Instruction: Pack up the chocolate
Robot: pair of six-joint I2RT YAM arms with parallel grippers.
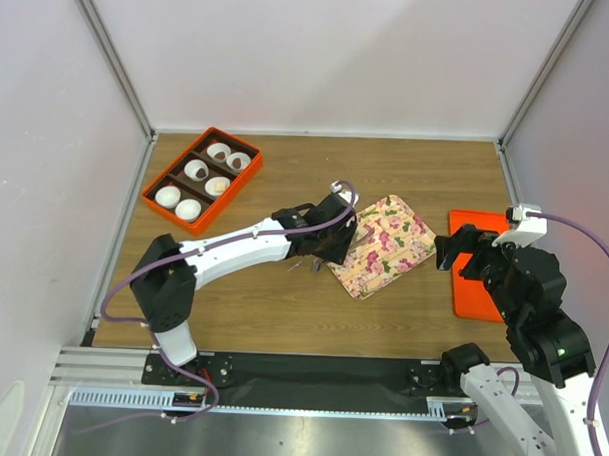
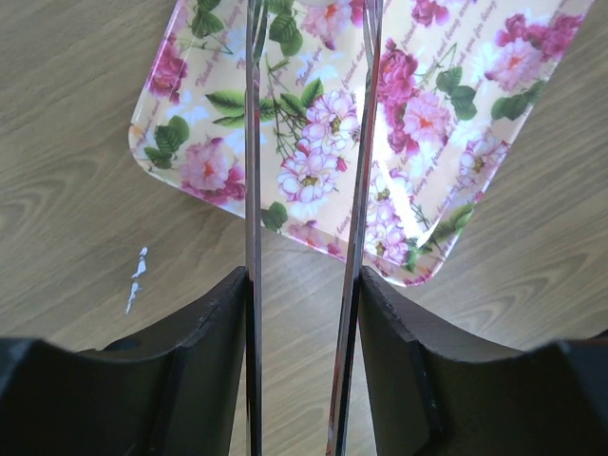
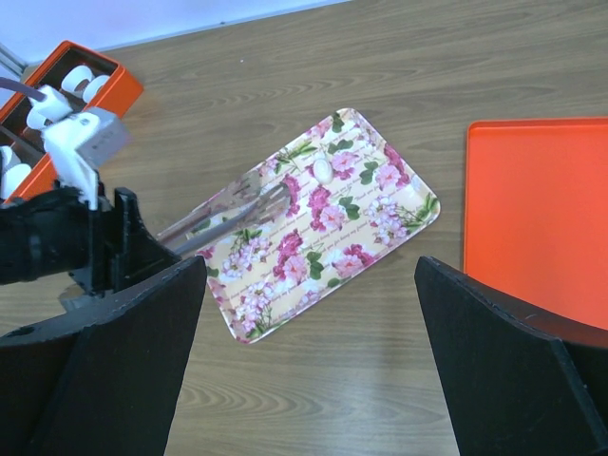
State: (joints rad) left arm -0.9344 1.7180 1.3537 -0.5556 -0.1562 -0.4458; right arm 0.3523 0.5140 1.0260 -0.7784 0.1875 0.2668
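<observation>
Chocolate (image 1: 199, 170) prob. sitting in cups (image 1: 167, 195); L end effector (image 2: 304, 285) clamping tongs (image 2: 254, 142) over tray (image 2: 190, 161) (R end effector (image 3: 312, 266) gaping); next needing tongs lowering.

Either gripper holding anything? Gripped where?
Yes: the left gripper clamps metal tongs across both blades at their rear part. The right gripper is open, empty.

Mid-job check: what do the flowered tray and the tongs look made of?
Flowered tray: glossy printed surface with a bright glare patch, probably melamine or lacquered tin. Tongs: thin, mirror-bright blades reflecting the flowers, most likely stainless steel.
</observation>
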